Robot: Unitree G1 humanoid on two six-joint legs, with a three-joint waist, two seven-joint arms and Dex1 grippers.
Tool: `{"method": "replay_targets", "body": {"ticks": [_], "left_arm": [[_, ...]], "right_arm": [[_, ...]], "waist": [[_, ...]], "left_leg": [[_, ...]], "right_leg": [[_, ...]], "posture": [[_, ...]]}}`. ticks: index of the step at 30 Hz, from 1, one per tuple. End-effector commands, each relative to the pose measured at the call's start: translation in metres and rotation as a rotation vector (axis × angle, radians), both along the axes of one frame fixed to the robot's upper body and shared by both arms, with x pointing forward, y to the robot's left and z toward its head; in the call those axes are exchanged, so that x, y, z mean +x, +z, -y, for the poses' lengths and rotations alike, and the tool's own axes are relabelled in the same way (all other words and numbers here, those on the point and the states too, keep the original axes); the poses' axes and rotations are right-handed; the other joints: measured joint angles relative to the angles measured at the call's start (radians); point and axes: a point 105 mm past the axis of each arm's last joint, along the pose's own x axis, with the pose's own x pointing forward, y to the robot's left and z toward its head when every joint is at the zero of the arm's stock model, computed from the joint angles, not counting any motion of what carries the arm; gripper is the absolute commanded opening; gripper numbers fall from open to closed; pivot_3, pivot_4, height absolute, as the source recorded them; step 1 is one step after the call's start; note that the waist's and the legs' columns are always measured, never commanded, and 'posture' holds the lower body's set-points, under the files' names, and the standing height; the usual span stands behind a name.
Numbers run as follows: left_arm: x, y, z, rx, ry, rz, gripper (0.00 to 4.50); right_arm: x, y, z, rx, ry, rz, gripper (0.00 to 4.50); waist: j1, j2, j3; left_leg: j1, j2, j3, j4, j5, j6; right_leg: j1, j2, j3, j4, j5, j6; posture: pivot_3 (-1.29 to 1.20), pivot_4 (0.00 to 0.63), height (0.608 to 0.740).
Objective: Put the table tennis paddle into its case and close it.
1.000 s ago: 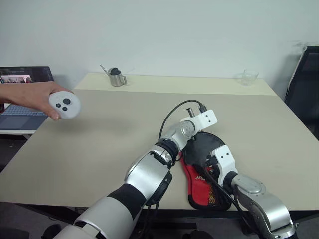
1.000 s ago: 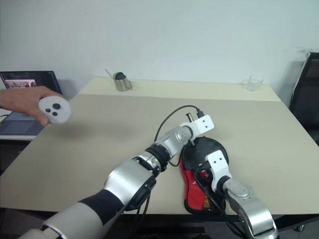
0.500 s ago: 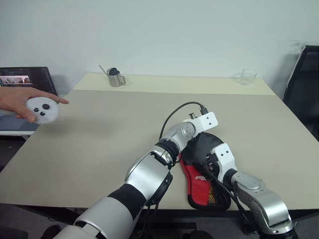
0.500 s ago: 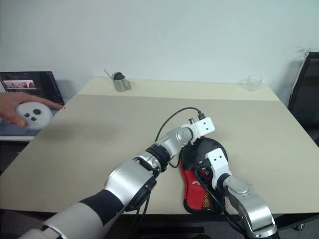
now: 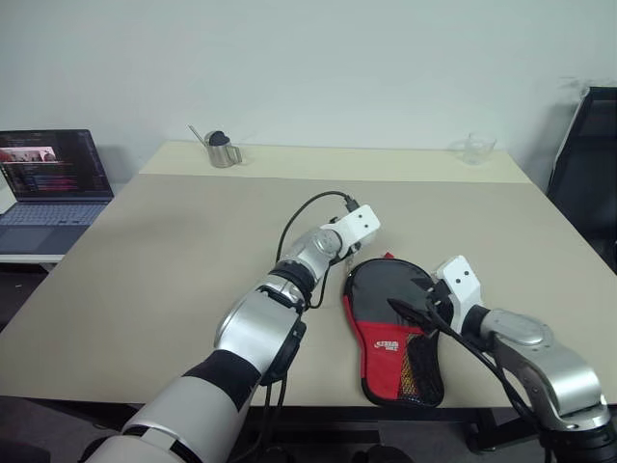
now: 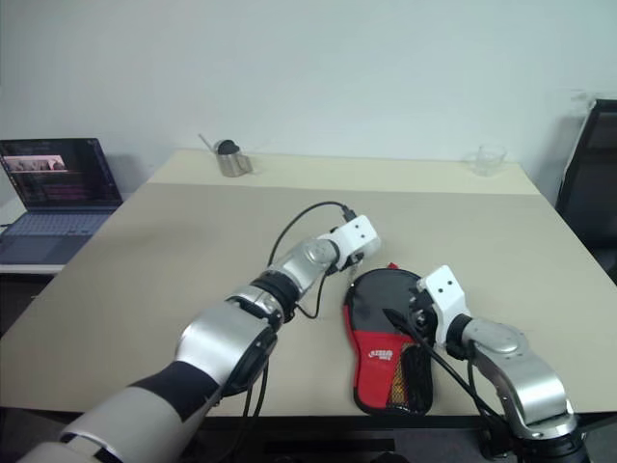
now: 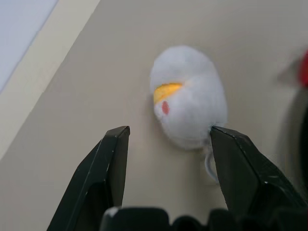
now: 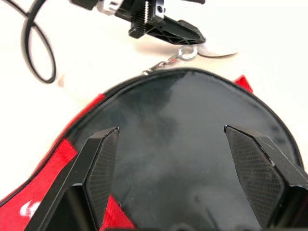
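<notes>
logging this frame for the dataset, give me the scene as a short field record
case: flat near the table's front edge, looks closed
plush charm: white, on the table, chained to the case's rounded end
left gripper: open, beside the charm, holding nothing
right gripper: open, over the case's black face
far edge: metal cup, clear glass
laptop: open, on a separate surface to the left

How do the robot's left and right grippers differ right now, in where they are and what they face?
The left gripper reaches beyond the round end of the case, while the right gripper hangs over the case itself. The left gripper's fingers flank a small white plush charm on the table; the right gripper's fingers frame the case's black panel. Both are open, and neither is closed on anything.
</notes>
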Motion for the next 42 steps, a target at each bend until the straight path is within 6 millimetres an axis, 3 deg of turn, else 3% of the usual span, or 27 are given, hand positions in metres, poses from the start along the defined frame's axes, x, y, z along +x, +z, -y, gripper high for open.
{"method": "replay_targets", "body": {"ticks": [1,7,9,11,16,19,23,27,32,39,42], "left_arm": [[0.005,0.041,-0.001,-0.128,-0.054,0.028,2.84],[-0.005,0.062,-0.038,-0.292,-0.207,-0.141,2.84],[-0.016,0.073,-0.042,-0.359,-0.332,-0.191,2.84],[-0.028,0.071,-0.041,-0.358,-0.437,-0.237,2.84],[-0.048,0.048,-0.018,-0.377,-0.546,-0.338,2.84],[-0.058,0.042,-0.003,-0.421,-0.580,-0.368,2.84],[-0.079,0.019,0.030,-0.467,-0.614,-0.350,2.84],[-0.095,0.005,0.046,-0.498,-0.608,-0.357,2.84],[-0.104,-0.016,0.050,-0.465,-0.566,-0.365,2.84],[-0.086,-0.033,0.037,-0.437,-0.403,-0.289,2.84],[-0.082,-0.026,0.035,-0.497,-0.378,-0.282,3.48]], "right_arm": [[-0.012,0.029,0.009,-0.027,0.068,0.074,3.83],[-0.028,0.045,0.037,-0.097,0.098,0.071,3.83],[-0.037,0.047,0.044,-0.119,0.126,0.056,3.83],[-0.042,0.051,0.051,-0.133,0.139,0.056,3.83],[-0.038,0.069,0.063,-0.153,0.125,0.100,3.83],[-0.037,0.074,0.064,-0.154,0.130,0.112,3.83],[-0.039,0.082,0.062,-0.157,0.142,0.136,3.83],[-0.037,0.088,0.060,-0.153,0.151,0.157,3.83],[-0.012,0.109,0.063,-0.103,0.064,0.232,3.83],[0.032,0.123,0.055,-0.059,-0.041,0.274,3.83],[0.048,0.122,0.049,-0.051,-0.071,0.277,3.83]], "waist": [[0.000,0.000,0.000],[-0.004,0.000,0.000],[-0.003,0.000,0.000],[-0.001,0.000,0.000],[0.001,0.000,0.000],[0.001,0.000,0.000],[0.002,0.000,0.000],[0.000,0.000,0.000],[-0.007,0.001,0.000],[-0.002,0.002,-0.001],[0.000,0.002,-0.001]], "left_leg": [[0.000,0.000,0.000,0.000,0.000,0.000],[0.000,0.001,0.001,0.000,0.000,0.000],[0.000,0.001,0.000,0.000,0.000,0.000],[0.000,0.001,-0.001,0.000,0.000,-0.001],[0.000,0.001,-0.001,0.003,0.000,0.000],[0.000,0.001,-0.001,0.004,0.000,0.000],[0.001,0.001,-0.001,0.003,0.000,0.000],[0.001,0.001,-0.002,0.003,0.000,0.000],[0.004,0.001,-0.006,0.004,0.000,0.000],[0.004,0.000,-0.008,0.003,0.000,0.000],[0.002,0.000,-0.007,0.003,-0.001,0.000]], "right_leg": [[0.000,0.000,0.000,0.000,0.000,0.000],[0.000,0.000,0.000,0.000,0.000,0.000],[0.000,0.000,0.000,0.000,0.000,0.000],[0.000,0.000,-0.001,0.000,-0.001,-0.001],[0.002,-0.001,0.000,0.000,0.000,0.000],[0.002,-0.001,0.001,0.000,0.000,0.001],[0.002,-0.001,0.001,0.001,0.000,0.001],[0.002,-0.001,0.002,0.001,0.000,0.001],[0.003,0.000,0.002,0.003,0.000,0.000],[0.004,0.000,0.002,0.002,0.000,0.000],[0.003,0.001,0.002,0.001,0.000,0.000]], "posture": [[0.00,0.150,0.740],[0.00,0.150,0.740],[0.00,0.150,0.740],[0.00,0.150,0.740],[0.00,0.150,0.740],[0.00,0.150,0.740],[0.00,0.150,0.740],[0.00,0.150,0.740],[0.00,0.150,0.740],[0.00,0.150,0.740],[0.00,0.150,0.740]]}}
